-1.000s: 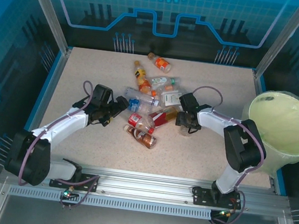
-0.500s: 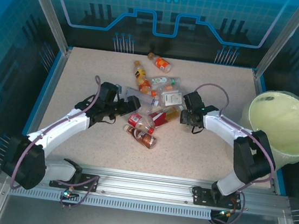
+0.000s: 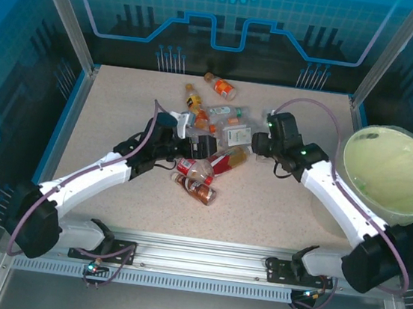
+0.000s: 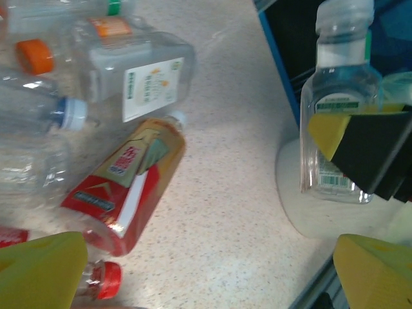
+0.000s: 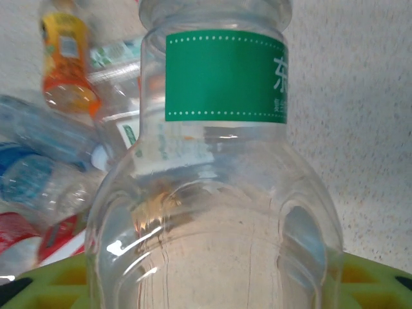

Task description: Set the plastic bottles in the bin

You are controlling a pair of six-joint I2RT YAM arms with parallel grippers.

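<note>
Bottle [image 5: 219, 193] — neck away from right claw [image 5: 209, 281]

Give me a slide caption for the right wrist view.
Right gripper grips a clear green-labelled bottle, bottle pile behind.

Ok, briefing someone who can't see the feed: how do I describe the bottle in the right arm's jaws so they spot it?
Start at the big pale bin at the right of the table; left of it, the right gripper sits beside the heap of bottles. Its jaws clamp a clear, empty-looking bottle; unlike the red and white labels nearby, its label is a broad green band.
</note>
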